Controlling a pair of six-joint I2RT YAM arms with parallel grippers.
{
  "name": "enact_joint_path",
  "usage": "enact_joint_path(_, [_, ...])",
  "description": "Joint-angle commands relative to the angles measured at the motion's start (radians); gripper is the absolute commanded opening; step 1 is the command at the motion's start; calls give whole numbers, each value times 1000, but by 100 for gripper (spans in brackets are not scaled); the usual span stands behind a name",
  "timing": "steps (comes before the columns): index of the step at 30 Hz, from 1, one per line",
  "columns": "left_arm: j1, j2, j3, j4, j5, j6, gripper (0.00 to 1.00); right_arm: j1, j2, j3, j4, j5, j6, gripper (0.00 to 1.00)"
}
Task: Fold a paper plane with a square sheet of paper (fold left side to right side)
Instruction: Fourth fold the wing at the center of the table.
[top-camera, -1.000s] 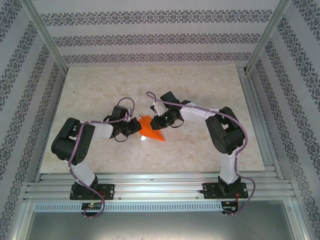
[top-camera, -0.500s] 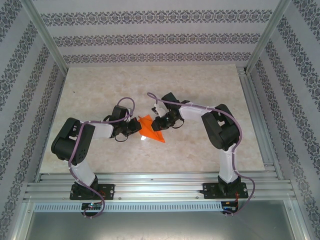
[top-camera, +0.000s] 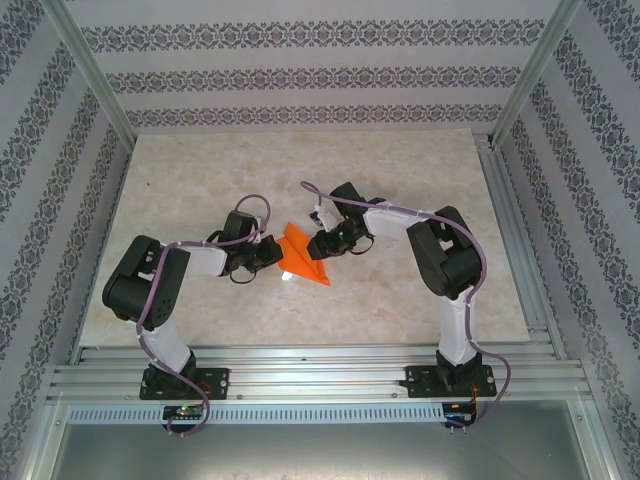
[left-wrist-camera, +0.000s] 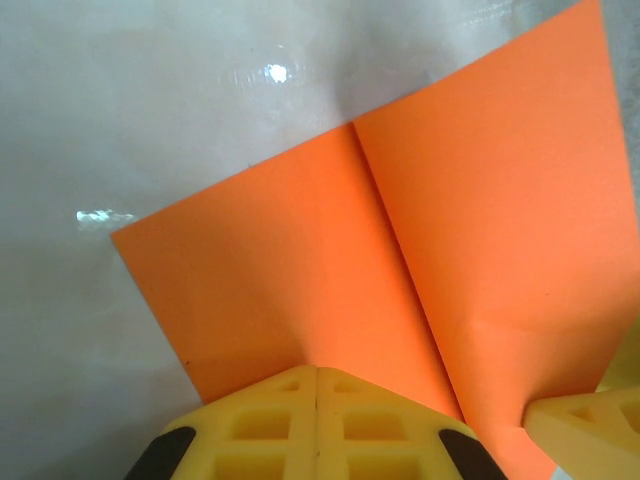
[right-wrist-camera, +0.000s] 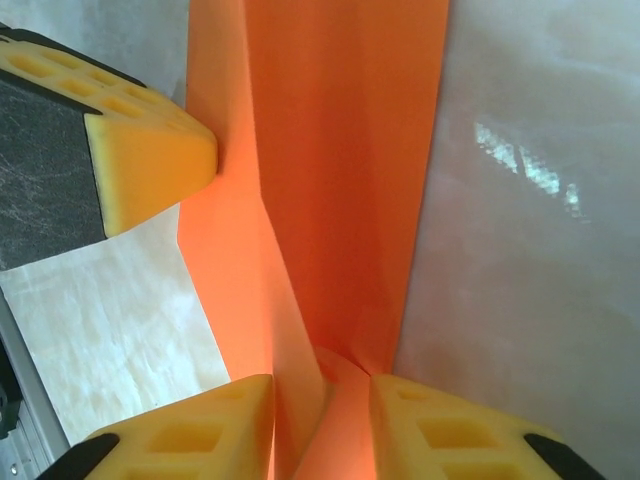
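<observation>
Mid-fold: left pincer (left-wrist-camera: 316, 375) closed, pinning square sheet of paper (top-camera: 300, 258) to worktop (top-camera: 400, 180); right pincer (right-wrist-camera: 320, 392) part-open astride its raised flap. Next: flatten crease.

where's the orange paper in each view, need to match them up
Top external: paper near the centre of the picture.
Left wrist: paper covers the centre and right, running off the right edge.
Right wrist: paper is an upright band through the middle.
Shared landmark: the left gripper at the paper's edge, seen bottom centre in the left wrist view and upper left in the right wrist view.
</observation>
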Motion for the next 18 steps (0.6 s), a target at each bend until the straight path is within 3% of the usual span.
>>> enact_joint_path(1, [-8, 12, 1, -70, -53, 28, 0, -8, -40, 31, -31, -26, -33, 30])
enact_joint_path(11, [-10, 14, 5, -70, -49, 30, 0, -17, -95, 34, -46, -60, -31, 40])
enact_joint_path(18, [-10, 16, 2, -65, -48, 30, 0, -14, -115, 33, -36, -74, -18, 40])
